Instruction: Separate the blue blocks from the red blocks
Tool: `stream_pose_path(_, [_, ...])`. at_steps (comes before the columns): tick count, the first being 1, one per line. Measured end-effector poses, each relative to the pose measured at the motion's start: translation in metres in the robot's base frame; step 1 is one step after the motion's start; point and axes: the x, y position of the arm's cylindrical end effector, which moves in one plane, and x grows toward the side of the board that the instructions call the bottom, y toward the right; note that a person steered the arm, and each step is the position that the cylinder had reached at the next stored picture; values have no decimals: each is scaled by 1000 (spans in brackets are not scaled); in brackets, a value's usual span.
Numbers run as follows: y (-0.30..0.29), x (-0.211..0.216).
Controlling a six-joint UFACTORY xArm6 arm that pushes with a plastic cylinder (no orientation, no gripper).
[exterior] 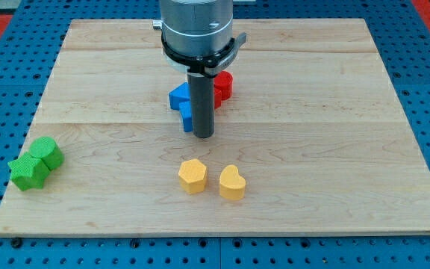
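Board [334,112] – pale wood, smooth, matt grain; rod [202,104] dark, matt; mount [196,26] – brushed grey metal.

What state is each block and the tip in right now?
my tip: down on the board, at the blue blocks' right edge
blue blocks: clustered, touching the red
red blocks: behind the rod, partly hidden, not yet separated
green blocks: paired at the view's left edge
yellow blocks: side by side, slightly apart, below the tip

Arm's grey cylinder hangs at 12 o'clock; dark rod drops straight down, upright. My tip [204,136] sits just 9 o'clock of view centre.
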Motion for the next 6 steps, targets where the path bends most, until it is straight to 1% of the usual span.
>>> stream_pose_path(1, [0,0])
stream_pose_path(3, [-3,-59])
stream_pose_path(4, [-19,-67])
stream_pose_path(5, [-56,-53])
stream_pose_path(6, [-52,-44])
